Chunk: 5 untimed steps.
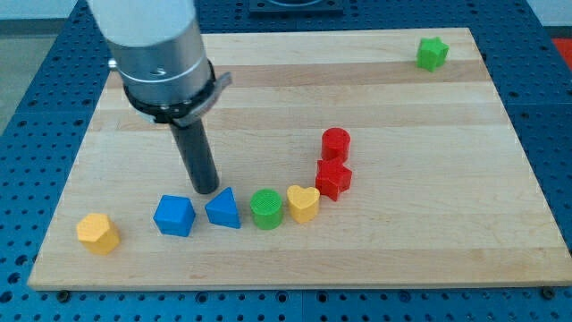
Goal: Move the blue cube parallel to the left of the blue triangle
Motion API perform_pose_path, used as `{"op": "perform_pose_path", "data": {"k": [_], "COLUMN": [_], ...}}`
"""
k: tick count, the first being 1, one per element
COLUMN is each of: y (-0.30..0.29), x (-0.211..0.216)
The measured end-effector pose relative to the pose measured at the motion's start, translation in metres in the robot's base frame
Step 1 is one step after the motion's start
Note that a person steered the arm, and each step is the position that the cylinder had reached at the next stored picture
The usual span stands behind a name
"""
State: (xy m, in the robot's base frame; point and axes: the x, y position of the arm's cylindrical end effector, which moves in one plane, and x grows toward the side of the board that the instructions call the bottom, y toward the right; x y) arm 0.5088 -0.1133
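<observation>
Blue cube, glossy, just left of blue triangle

arm: pale grey cylinder | collar: dark ring, small side tab | my tip: straight dark rod

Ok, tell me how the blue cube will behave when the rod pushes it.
The blue cube sits flat on the smooth wooden board, so it will probably slide, not roll. It looks small and likely light; an off-centre push from my tip may spin it.

Wooden board under blue cube, blue triangle, perhaps six others.
</observation>
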Motion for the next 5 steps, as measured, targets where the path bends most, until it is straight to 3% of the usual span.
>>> {"op": "perform_pose_path", "data": {"k": [3,4,5], "y": [0.003,-0.018,-0.08], "x": [-0.002,-0.034,-0.034]}}
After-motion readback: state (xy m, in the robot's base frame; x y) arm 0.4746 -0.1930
